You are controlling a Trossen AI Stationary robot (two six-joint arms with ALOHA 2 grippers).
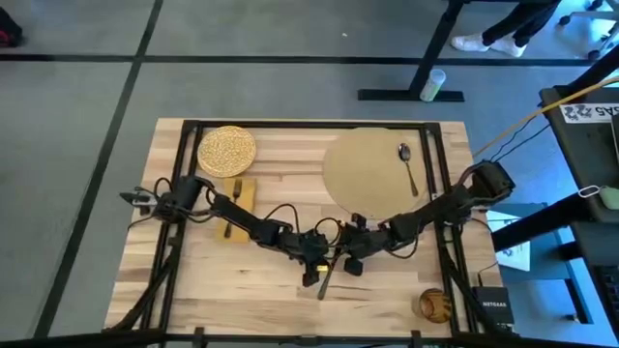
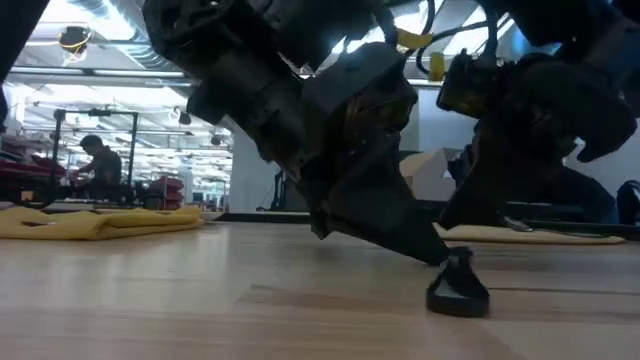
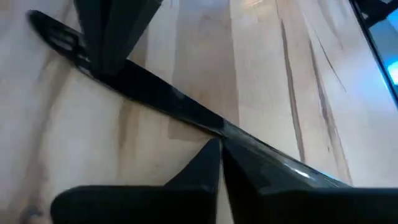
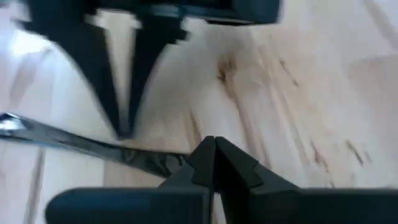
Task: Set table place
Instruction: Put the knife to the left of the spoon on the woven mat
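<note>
A dark knife (image 1: 325, 280) sits at the middle of the table (image 1: 251, 309), toward its near edge, with both grippers meeting on it. My left gripper (image 1: 314, 263) and my right gripper (image 1: 350, 256) are each shut on the knife. In the low view the knife's near end (image 2: 458, 290) touches the wood. The round tan place mat (image 1: 366, 179) lies at the far right with a spoon (image 1: 407, 166) on it. My left gripper pinches the knife near the middle of its length (image 3: 214, 130) between its two fingertips. The fingers slant down from above and lie across the knife. My right gripper pinches the knife close to one end (image 4: 177, 160), also from above and across it. The other end (image 2: 458, 290) rests on the table.
A speckled yellow-beige plate (image 1: 226, 151) stands at the far left. Just nearer lies a mustard napkin (image 1: 238, 201) with a fork (image 1: 232, 208) on it. A brown round object (image 1: 434, 305) sits at the near right corner. Bare wood lies between the plate and the mat.
</note>
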